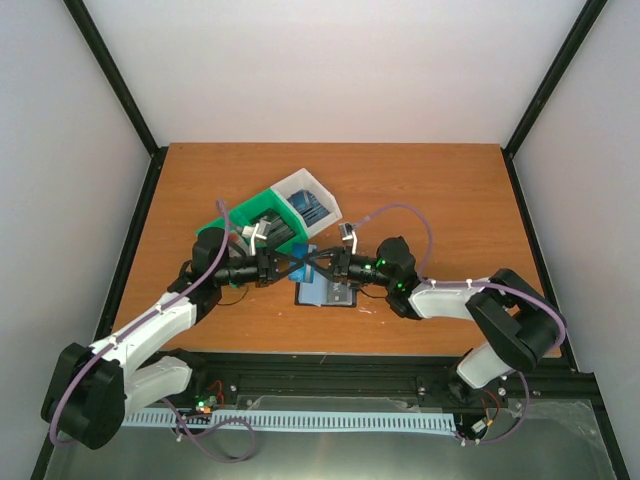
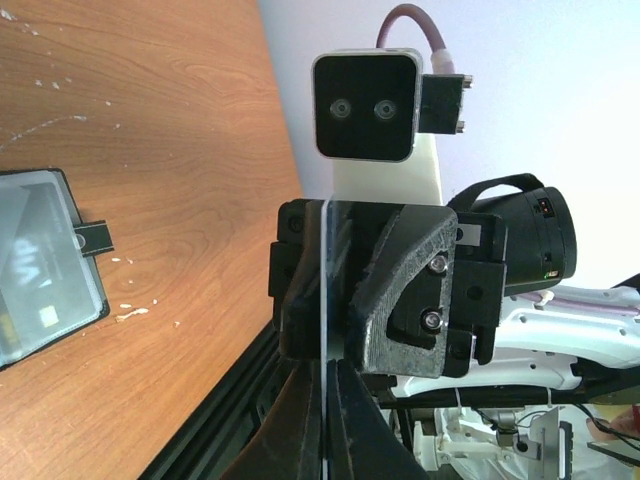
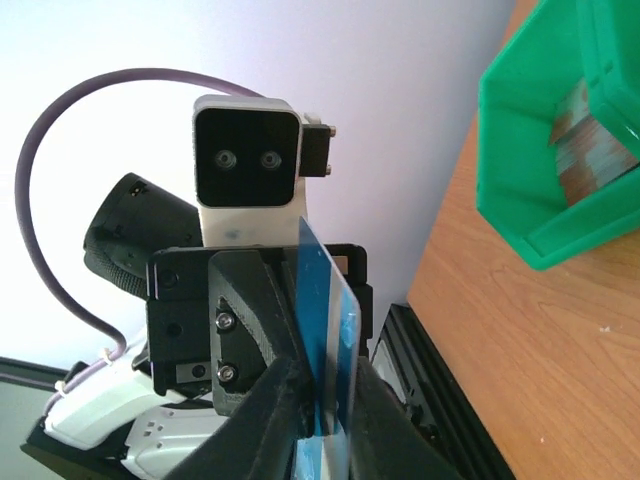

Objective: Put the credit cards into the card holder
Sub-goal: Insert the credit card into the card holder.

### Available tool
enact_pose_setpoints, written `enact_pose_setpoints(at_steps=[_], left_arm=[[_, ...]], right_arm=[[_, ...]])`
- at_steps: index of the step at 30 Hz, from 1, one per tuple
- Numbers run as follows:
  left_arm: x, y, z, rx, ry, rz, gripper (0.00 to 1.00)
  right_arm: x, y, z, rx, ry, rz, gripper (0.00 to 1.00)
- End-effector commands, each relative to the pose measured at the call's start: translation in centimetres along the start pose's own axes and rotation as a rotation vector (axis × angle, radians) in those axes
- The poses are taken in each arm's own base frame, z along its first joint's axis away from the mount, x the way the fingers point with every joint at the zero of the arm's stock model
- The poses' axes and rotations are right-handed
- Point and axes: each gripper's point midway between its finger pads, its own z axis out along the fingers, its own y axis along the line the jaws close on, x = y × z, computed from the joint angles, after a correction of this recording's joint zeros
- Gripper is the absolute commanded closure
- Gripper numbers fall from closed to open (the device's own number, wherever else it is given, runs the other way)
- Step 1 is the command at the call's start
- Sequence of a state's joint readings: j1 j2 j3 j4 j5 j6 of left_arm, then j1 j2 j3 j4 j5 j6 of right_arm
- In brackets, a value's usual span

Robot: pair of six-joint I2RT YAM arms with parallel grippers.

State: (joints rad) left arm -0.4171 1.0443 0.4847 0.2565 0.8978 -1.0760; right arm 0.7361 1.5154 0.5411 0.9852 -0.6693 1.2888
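Credit cards [image 1: 314, 210] in bin [image 1: 256, 216]

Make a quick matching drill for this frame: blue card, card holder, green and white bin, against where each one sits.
Things:
1. blue card
2. card holder
3. green and white bin

Places:
A. flat on the table, opened out
B. on the table behind the pincers, cards in its compartments
C. off the table, pinched between the left pincer and the right pincer

Pairs: 1-C, 2-A, 3-B
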Motion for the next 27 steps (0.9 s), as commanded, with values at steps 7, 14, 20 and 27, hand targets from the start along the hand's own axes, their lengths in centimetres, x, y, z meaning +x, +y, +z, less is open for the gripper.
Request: enact_pose_setpoints(at_steps=[7,14,20,27], left_arm=[[-0.4,2.2,-0.3,-0.150,-0.038,0.009,0.67],[-0.2,8.6,-1.4,-0.406,-0.082,0.002,0.36],[0.0,11.9,-1.1,-0.504,-0.062,-0.011,0.41],[0.5,14.1,0.9,-0.578,-0.001,0.001,0.55]], right_arm=[[0.8,-1.2,-0.3,0.018,0.000,-0.027,0.97],[2.1,-9.6,-4.4,0.452,0.099,-0.071,0.97],[1.4,-14.3,-9.1,0.660,0.117,-0.022,0.97],[0.7,-15.8,-7.7,0.630,0.111,0.029,0.97]])
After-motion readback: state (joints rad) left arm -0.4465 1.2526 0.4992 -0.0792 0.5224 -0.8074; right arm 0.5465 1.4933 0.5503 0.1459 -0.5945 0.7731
